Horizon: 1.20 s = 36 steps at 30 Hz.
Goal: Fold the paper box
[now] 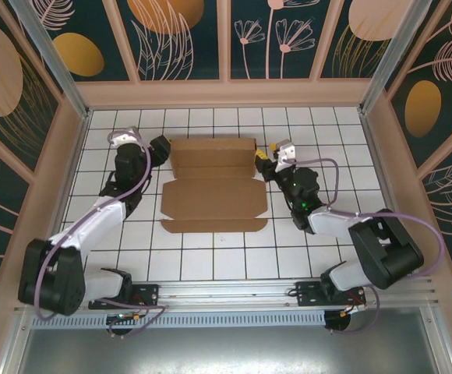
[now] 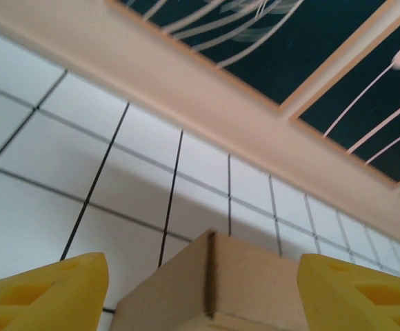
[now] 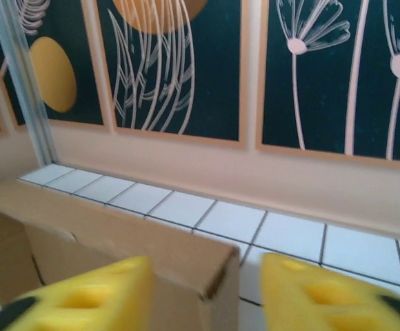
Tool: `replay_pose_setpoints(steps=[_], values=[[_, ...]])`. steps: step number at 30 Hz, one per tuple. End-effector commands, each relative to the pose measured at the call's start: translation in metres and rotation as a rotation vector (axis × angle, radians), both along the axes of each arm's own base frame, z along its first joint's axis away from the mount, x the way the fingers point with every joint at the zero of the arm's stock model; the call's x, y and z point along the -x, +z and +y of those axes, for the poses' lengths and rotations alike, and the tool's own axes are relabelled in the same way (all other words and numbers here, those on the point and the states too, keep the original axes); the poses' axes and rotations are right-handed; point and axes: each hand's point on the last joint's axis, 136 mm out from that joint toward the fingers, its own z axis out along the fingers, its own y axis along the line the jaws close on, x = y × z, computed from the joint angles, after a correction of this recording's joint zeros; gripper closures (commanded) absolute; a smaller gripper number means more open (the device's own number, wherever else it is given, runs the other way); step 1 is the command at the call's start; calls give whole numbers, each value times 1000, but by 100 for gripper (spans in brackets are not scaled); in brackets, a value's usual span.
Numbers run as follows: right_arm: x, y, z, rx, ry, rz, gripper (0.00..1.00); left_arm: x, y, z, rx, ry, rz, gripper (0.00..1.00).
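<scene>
The paper box, a plain brown die-cut cardboard sheet with flaps, lies in the middle of the white tiled table, between the two arms. Its near part lies flat, with a long narrow flap along the near edge. Its far part stands up as a low wall across the back. The brown faces are plain wherever they show.

The left gripper sits at the far left corner of the box and the right gripper at the far right corner. From above, the wrists sit just outside those two corners.

In the left wrist view the yellow fingers are spread wide, with the raised cardboard corner between them. A strip of white tile shows between one finger and the cardboard, so this hand is released and grasps nothing. In the right wrist view that gripper's fingers are also apart, with the folded corner of the wall between them. One finger lies in front of the wall, and the other stands clear of it with tile showing in the gap, so this hand is released too.

Dark teal wall panels close in the table on three sides. They carry pale pink plant drawings and orange ovals and sit in light wood-coloured frames. An aluminium rail at the near edge carries both arm bases. A purple cable loops over the right arm, and a small green light glows on it.
</scene>
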Motion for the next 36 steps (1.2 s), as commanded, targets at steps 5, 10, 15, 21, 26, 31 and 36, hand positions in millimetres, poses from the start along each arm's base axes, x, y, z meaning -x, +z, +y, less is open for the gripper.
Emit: replay_pose_setpoints(steps=[5, 10, 15, 21, 26, 31, 36], values=[[-28, 21, 16, 34, -23, 293, 100, 50, 7, -33, -168, -61, 64, 39], [-35, 13, 38, 106, 40, 501, 100, 85, -6, -43, -189, -160, 100, 39], [-48, -12, 45, 192, 19, 714, 100, 104, 4, -35, -186, -178, 66, 40], [-61, -34, 39, 263, -36, 811, 100, 112, 28, -22, -224, -145, -20, 38], [-68, -45, 34, 278, -63, 855, 100, 123, 42, -9, -164, -99, -122, 37], [-77, -52, 29, 270, -80, 879, 100, 123, 44, -7, -174, -87, -120, 36], [-84, -68, 31, 294, -84, 907, 100, 123, 45, -5, -172, -81, -122, 35]])
